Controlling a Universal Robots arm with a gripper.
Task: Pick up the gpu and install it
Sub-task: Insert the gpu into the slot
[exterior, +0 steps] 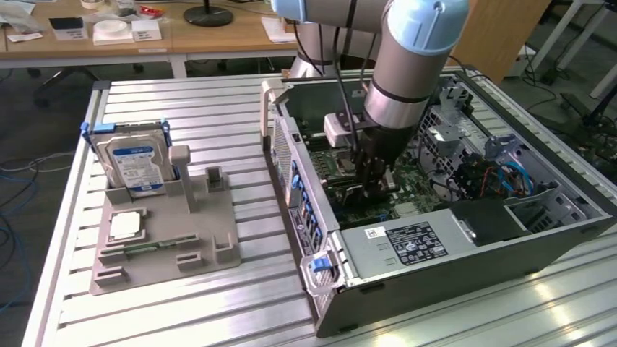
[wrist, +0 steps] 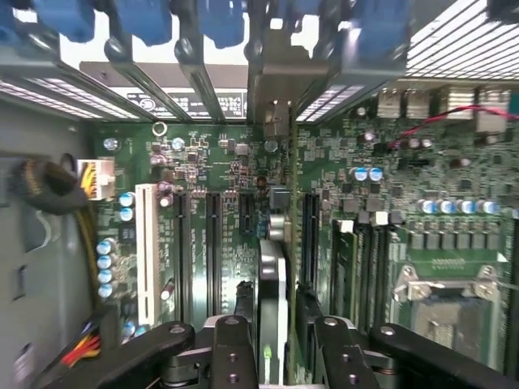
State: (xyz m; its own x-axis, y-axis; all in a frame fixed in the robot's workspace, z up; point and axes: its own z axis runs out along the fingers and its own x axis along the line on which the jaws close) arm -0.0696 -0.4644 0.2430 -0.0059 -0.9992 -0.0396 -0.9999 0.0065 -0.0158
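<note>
Tool [wrist: 274, 344] sits deep inside the open computer case [exterior: 501, 249], fingers [wrist: 231, 348] straddling the gpu [wrist: 272, 275]. The card stands on edge between them, seen edge-on in the wrist view, its lower edge down at the green motherboard [wrist: 243, 174] among the long black expansion slots [wrist: 212, 243]. Whether the tool is clamped on the card or just letting go cannot be told; the fingers lie close along both faces.

Card held upright and in line with the slots, probably so its connector edge can go straight down into one of them. Whether it is fully seated does not show.

In the exterior view the arm [exterior: 410, 79] comes down from above into the case, which lies on its side with the panel off so the board faces up. Power supply [exterior: 410, 242] with a white label sits at the near end of the case; blue cables [exterior: 506, 177] run toward the exterior view's right.

Well apart, at the exterior view's left, a grey holder [exterior: 164, 231] carries a hard drive [exterior: 135, 163] standing upright in its cradle and a small square processor chip [exterior: 126, 225] lying flat.

Everything rests on a ribbed aluminium table [exterior: 241, 303]. Behind it, wooden desks [exterior: 212, 40] with small boxes and a black lamp base [exterior: 208, 14].
</note>
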